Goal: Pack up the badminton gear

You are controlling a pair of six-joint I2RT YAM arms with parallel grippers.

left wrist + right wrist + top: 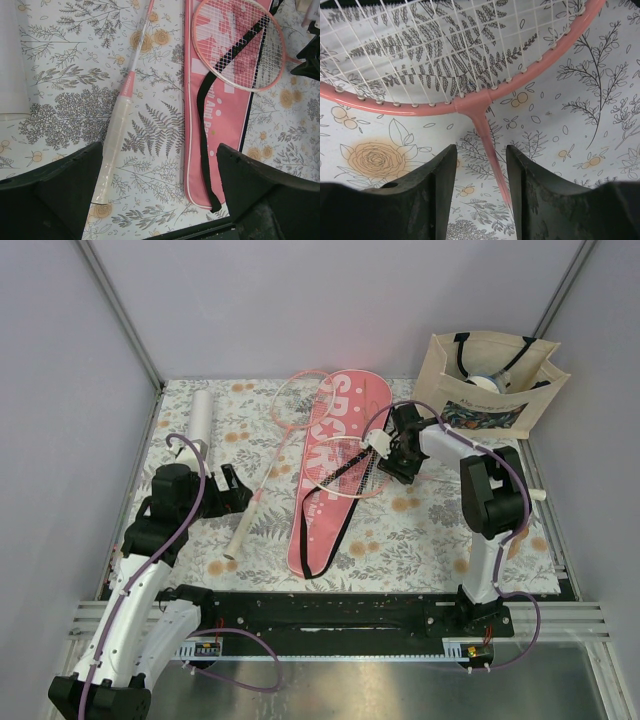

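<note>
Racket (343,466) in the top view lies across the cover (325,530) at centre frame, my right gripper (388,460) the nearer one. Left wrist: left gripper (157,160) wide, empty. Right wrist: I see the shaft (490,150) running lengthwise between half-open fingers (437,185), which do not touch it.

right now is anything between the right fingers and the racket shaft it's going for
Nothing visible. In the right wrist view the pink racket shaft runs between the two right fingers, with a gap on each side and only floral cloth beneath.
</note>
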